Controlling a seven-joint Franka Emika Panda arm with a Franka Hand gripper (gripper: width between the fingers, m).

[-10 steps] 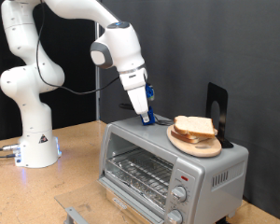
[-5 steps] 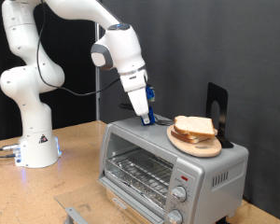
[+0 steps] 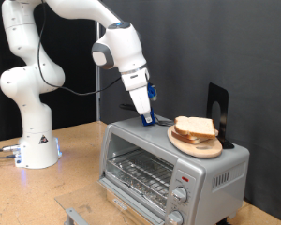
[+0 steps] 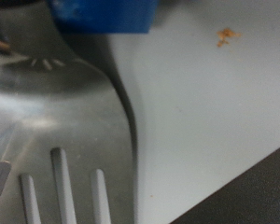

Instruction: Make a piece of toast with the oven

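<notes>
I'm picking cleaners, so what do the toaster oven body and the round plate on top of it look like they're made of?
The oven looks like brushed silver metal, with a dull grey sheen. The plate looks like wood, tan and matte.

My arm (image 3: 119,49) is glossy white throughout, built of rounded, bulbous segments with grey seams at the joints. Its conical base (image 3: 36,148) carries a small dark triangular mark and a faint bluish light at the foot. A thin black cable (image 3: 84,92) loops off the arm. The hand (image 3: 146,116) is white, ending in blue.
</notes>
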